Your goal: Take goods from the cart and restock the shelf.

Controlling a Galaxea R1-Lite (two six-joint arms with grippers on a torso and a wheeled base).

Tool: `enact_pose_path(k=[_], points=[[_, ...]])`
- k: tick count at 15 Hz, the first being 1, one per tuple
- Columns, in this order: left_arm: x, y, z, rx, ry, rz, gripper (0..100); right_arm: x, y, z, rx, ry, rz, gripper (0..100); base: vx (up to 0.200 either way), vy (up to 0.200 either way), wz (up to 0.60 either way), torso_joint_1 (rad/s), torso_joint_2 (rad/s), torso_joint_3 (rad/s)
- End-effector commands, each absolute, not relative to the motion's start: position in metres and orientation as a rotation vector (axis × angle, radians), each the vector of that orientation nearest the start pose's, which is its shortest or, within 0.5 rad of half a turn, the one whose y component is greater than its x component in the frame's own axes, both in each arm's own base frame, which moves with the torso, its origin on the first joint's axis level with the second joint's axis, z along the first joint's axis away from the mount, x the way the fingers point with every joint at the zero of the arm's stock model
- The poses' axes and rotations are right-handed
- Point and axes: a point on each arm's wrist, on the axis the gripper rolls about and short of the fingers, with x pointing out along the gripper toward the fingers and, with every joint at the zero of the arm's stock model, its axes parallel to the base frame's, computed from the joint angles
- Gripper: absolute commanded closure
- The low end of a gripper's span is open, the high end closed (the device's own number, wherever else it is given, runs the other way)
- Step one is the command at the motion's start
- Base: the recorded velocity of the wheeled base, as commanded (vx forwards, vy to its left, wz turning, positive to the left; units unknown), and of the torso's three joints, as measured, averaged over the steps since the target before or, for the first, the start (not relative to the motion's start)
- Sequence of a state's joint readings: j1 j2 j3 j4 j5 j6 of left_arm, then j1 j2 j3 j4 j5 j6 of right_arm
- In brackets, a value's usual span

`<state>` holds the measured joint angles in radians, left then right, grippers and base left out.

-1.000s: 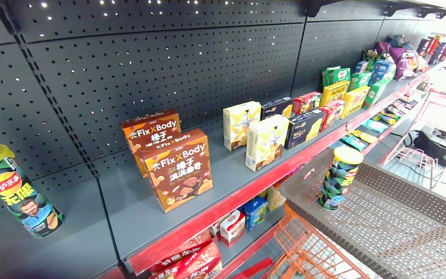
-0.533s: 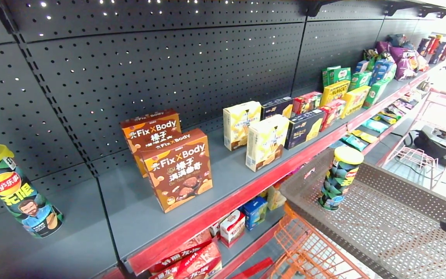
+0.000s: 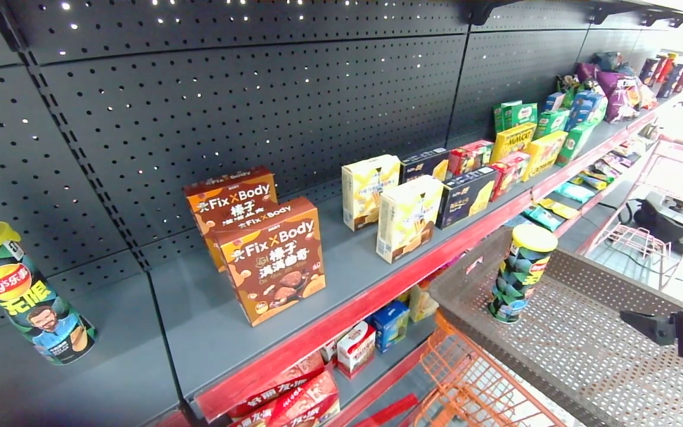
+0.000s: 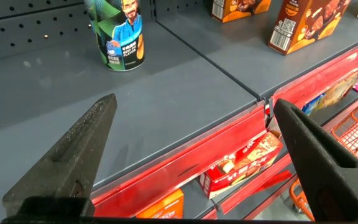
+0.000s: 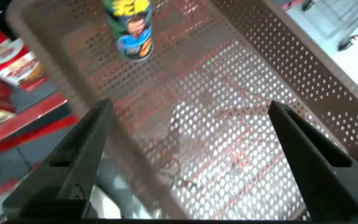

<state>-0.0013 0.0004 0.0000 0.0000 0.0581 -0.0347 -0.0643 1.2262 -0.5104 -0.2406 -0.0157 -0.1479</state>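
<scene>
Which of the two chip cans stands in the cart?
The right chip can, on the perforated cart tray; the left chip can stands on the grey shelf.

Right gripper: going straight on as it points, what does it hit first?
Likely the perforated cart tray, which the open right gripper tilts toward; the chip can stands farther, off-line.

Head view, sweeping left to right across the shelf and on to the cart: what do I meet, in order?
In order: shelf can → brown boxes → cream boxes → dark box → cart can → right gripper.
</scene>
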Motion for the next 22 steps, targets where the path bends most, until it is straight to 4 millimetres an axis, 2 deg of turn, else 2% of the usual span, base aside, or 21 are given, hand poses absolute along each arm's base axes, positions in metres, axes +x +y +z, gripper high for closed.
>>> enact_pose_path(k=[1, 3, 6, 7, 11, 22], points=[[-0.023, 0.001, 0.075, -0.035, -0.001, 0.057, 0, 0.198, -0.011, 0.142, -0.134, 0.590, -0.024, 0, 0.000, 0.000, 0.00, 0.000, 0.00, 0.000], [-0.023, 0.001, 0.075, -0.035, -0.001, 0.057, 0, 0.212, -0.003, 0.134, -0.139, 0.582, 0.019, 0, 0.000, 0.000, 0.00, 0.000, 0.00, 0.000], [-0.023, 0.001, 0.075, -0.035, -0.001, 0.058, 0, 0.233, 0.024, 0.130, -0.102, 0.493, 0.105, 0, 0.000, 0.000, 0.00, 0.000, 0.00, 0.000], [-0.023, 0.001, 0.075, -0.035, -0.001, 0.057, 0, 0.246, 0.031, 0.127, -0.096, 0.447, 0.120, 0, 0.000, 0.000, 0.00, 0.000, 0.00, 0.000], [-0.023, 0.001, 0.076, -0.035, 0.001, 0.057, 0, 0.278, 0.027, 0.118, -0.092, 0.440, 0.092, 0, 0.000, 0.000, 0.00, 0.000, 0.00, 0.000], [-0.023, 0.001, 0.075, -0.035, -0.001, 0.057, 0, 0.335, 0.039, 0.105, -0.094, 0.349, 0.110, 0, 0.000, 0.000, 0.00, 0.000, 0.00, 0.000]])
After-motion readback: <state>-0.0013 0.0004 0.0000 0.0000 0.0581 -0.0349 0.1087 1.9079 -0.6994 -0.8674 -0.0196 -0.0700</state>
